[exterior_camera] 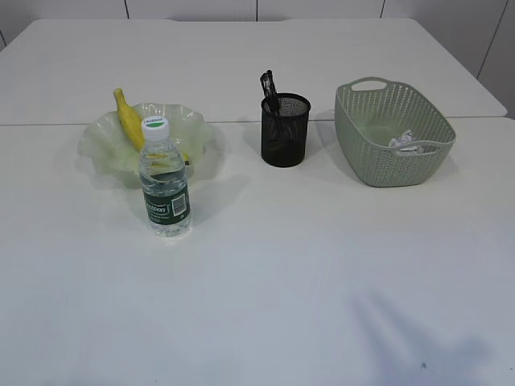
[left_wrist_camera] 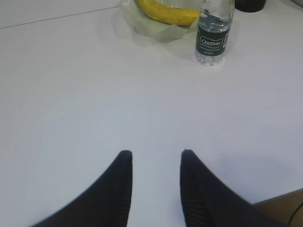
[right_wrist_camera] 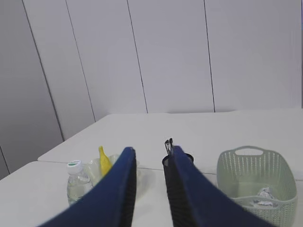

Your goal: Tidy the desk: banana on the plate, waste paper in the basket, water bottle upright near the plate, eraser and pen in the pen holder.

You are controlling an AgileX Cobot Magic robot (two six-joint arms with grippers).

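Exterior view: desk items sorted; both hands parted, empty, withdrawn.
Ahead of the left hand [left_wrist_camera: 154, 163]: banana [exterior_camera: 129, 119] on plate [exterior_camera: 100, 145], water bottle [exterior_camera: 165, 181] upright beside; right hand [right_wrist_camera: 150, 163] raised clear.

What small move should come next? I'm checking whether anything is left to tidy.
Probably just keep both arms back: the banana lies on the plate, the bottle stands upright beside it, paper is in the basket, a pen in the holder.

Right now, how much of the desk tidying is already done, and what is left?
Nearly all looks done. The banana lies on the plate, the bottle stands upright beside it, crumpled paper sits in the basket, and a pen sticks out of the holder. The eraser is not visible. Both grippers are open and empty.
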